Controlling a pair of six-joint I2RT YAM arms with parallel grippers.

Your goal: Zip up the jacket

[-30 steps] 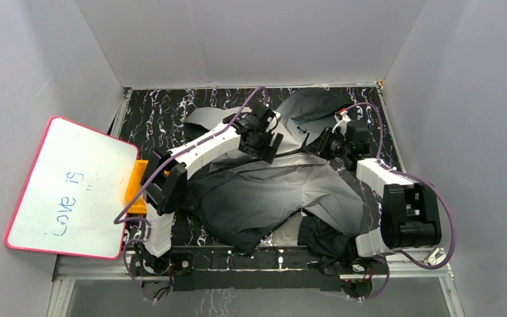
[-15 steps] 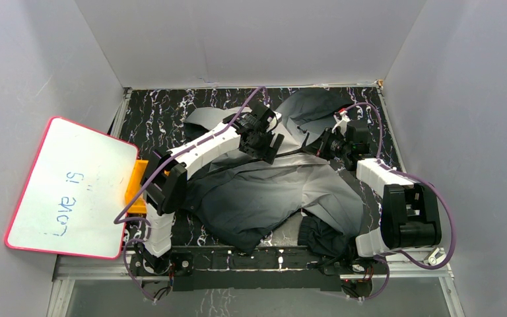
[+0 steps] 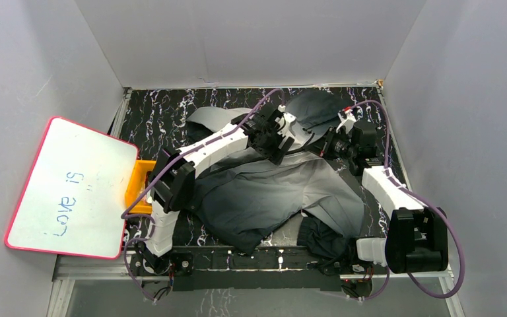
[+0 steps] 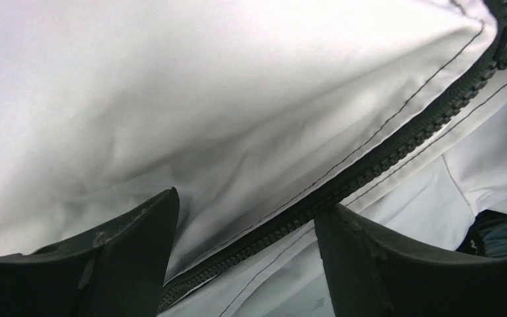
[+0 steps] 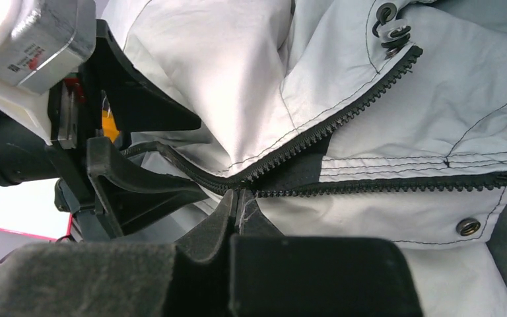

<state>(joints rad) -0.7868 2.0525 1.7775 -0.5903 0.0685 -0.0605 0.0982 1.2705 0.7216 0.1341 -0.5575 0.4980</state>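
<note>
The right gripper (image 5: 237, 210) is pressed together exactly where the two rows of teeth merge. It pinches what I judge to be the slider, though its own fingertips hide that part. The left gripper (image 4: 245, 206) is spread, with one finger on each side of the closed zipper (image 4: 383, 158), just left of the right gripper. I cannot tell whether it bears down on the cloth. The jacket (image 3: 270, 191) lies crumpled across the middle of the bench (image 3: 165, 109), dark end near and pale end far. Both grippers meet over its pale far-right part.

The zip looks only partly done. Beyond the slider, the upper row (image 5: 350, 119) and the lower row (image 5: 396, 185) splay into a wide V, with a metal snap (image 5: 465, 226) just below the lower row's end.

To do this step well, the pull should run straight along the line of the teeth, away from the left gripper and low over the cloth. The left gripper would help most by closing on the zipped length or pressing it flat. That gives counter-tension, so the soft jacket stretches rather than slides along behind.

The upper row rides a puffed fold, so it needs to come down towards the lower row and feed in at a shallow angle. A dark strip (image 5: 310, 165) shows inside the V just ahead of the slider and could be caught. A slow, steady draw suits this better than a tug.
</note>
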